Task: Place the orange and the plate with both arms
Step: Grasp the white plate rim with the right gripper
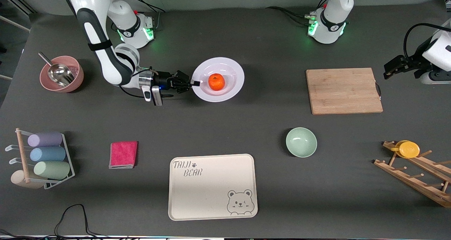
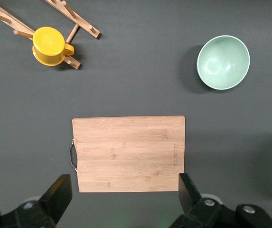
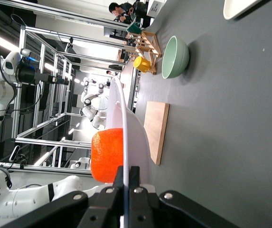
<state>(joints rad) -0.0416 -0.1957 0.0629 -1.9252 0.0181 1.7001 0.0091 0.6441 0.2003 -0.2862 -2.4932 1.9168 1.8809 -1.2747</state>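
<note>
The white plate [image 1: 230,68] is held up in the air over the table, level, with the small orange [image 1: 216,81] in its middle. My right gripper [image 1: 192,82] is shut on the plate's rim on the side toward the right arm's base. In the right wrist view the fingers [image 3: 132,176] pinch the thin rim of the plate [image 3: 132,126], with the orange [image 3: 106,154] just past them. My left gripper [image 1: 387,70] hangs high over the table by the cutting board, open and empty [image 2: 124,202].
A bamboo cutting board [image 1: 343,90] lies under the left gripper. A pale green bowl [image 1: 301,142] and a cream bear tray [image 1: 212,186] sit nearer the front camera. Also here are a pink bowl with a scoop [image 1: 61,73], a pink cloth [image 1: 123,154], a rack of cups [image 1: 44,159] and a wooden rack with a yellow cup [image 1: 408,149].
</note>
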